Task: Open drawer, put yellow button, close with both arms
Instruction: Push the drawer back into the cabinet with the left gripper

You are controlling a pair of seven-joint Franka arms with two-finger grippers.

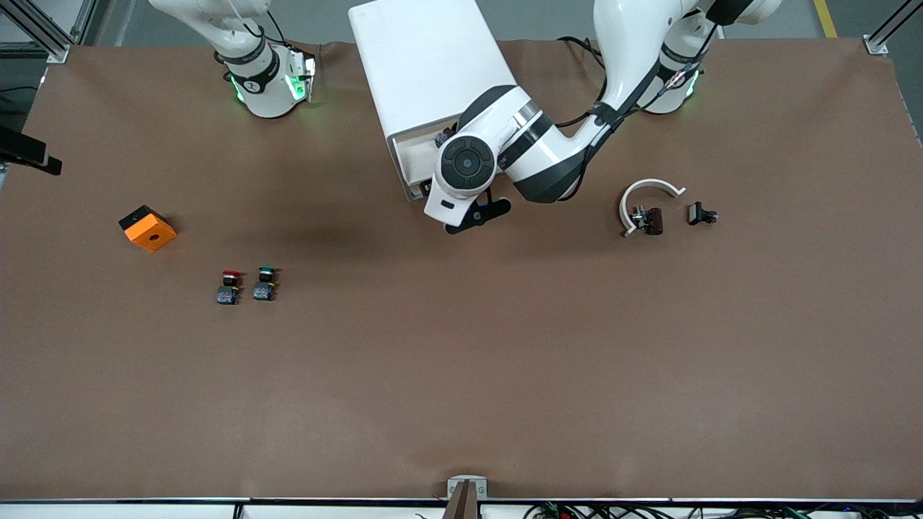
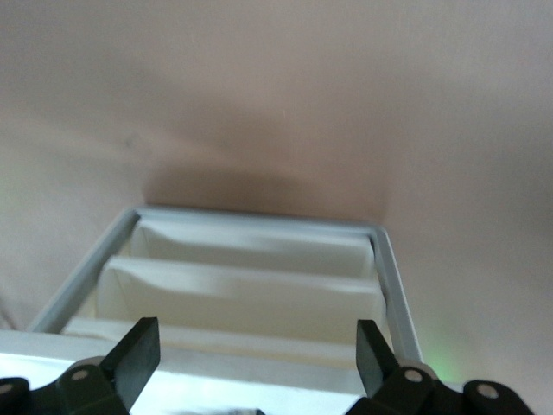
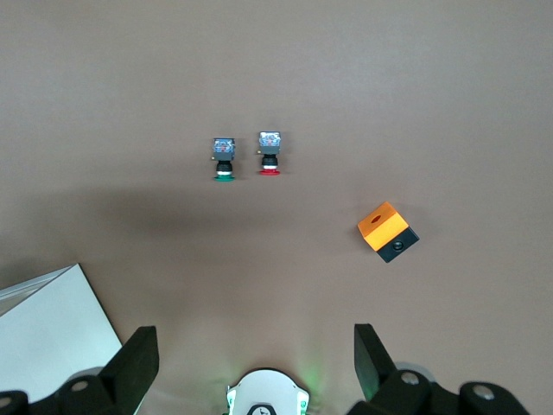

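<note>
The white cabinet point(image 1: 425, 58) stands between the two arm bases. Its drawers are shut and face the front camera. My left arm reaches over it, and my left gripper point(image 1: 441, 138) sits over the cabinet's front edge, mostly hidden under its wrist. In the left wrist view my left gripper point(image 2: 257, 335) is open and empty above the cabinet's cream drawer fronts, whose grey frame shows. The yellow button is not in view. My right gripper point(image 3: 255, 341) is open and empty, held high beside its own base, and shows at the left edge of the front view.
A red-capped button point(image 1: 229, 286) and a green-capped button point(image 1: 264, 283) stand side by side toward the right arm's end. An orange and black box point(image 1: 148, 228) lies beside them. A white curved piece point(image 1: 645, 196) and small dark parts point(image 1: 701, 214) lie toward the left arm's end.
</note>
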